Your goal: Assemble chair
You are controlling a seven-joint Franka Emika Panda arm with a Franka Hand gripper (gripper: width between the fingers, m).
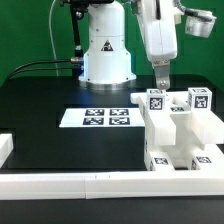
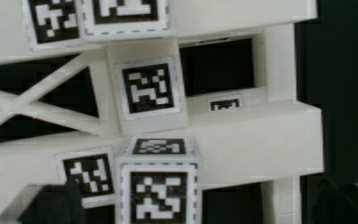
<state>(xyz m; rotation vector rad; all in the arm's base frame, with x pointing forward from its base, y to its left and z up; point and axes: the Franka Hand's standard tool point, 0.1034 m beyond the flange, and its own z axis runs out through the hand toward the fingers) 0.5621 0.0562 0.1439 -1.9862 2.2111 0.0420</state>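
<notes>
The chair (image 1: pixel 178 135) is a blocky cluster of white pieces with black-and-white tags, at the exterior view's right. Two tagged tops stick up from it, one of them (image 1: pixel 155 98) right under my gripper (image 1: pixel 160 80). The gripper hangs just above that piece, fingers pointing down and seen edge-on, with nothing visibly between them. In the wrist view I look down on white slabs and crossed struts, with a tagged block (image 2: pixel 147 88) and another tagged piece (image 2: pixel 158 195) close to the camera. My own fingers show at the bottom corners there.
The marker board (image 1: pixel 100 118) lies flat on the black table, to the exterior view's left of the chair. A long white border rail (image 1: pixel 70 186) runs along the front edge, with a short white piece (image 1: pixel 5 148) at the left. The robot's base (image 1: pixel 105 55) stands behind.
</notes>
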